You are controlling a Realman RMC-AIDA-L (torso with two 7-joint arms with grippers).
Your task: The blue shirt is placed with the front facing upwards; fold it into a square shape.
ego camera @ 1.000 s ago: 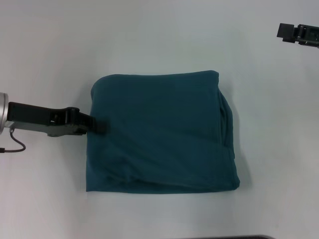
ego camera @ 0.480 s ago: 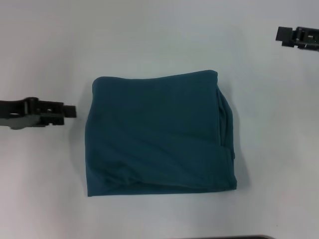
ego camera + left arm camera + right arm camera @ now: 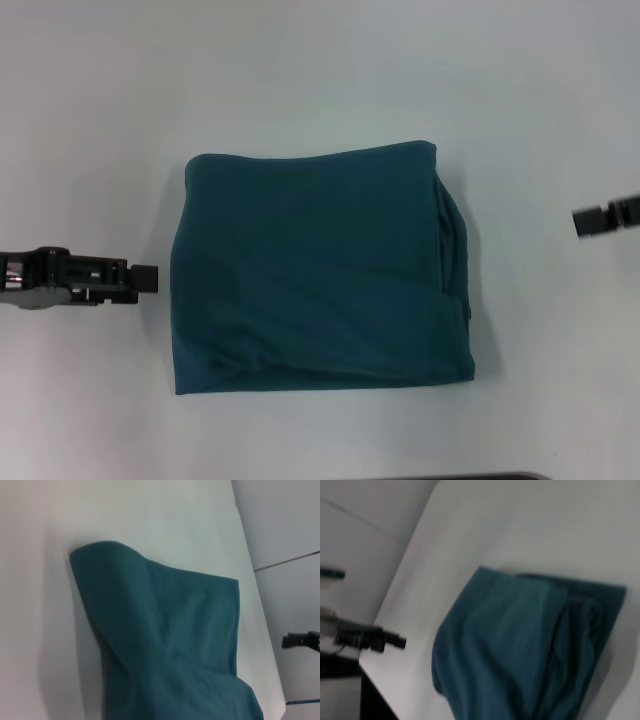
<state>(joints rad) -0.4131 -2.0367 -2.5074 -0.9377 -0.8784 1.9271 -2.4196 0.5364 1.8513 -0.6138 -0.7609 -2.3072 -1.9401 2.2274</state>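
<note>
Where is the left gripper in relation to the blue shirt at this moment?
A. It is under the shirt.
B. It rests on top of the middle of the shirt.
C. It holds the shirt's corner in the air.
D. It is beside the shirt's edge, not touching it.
D: in the head view the left gripper sits just off the side edge of the folded blue shirt, with a strip of bare table between them.

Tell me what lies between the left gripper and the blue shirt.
Nothing: in the head view only a narrow strip of bare white table separates the left gripper from the folded blue shirt.
</note>
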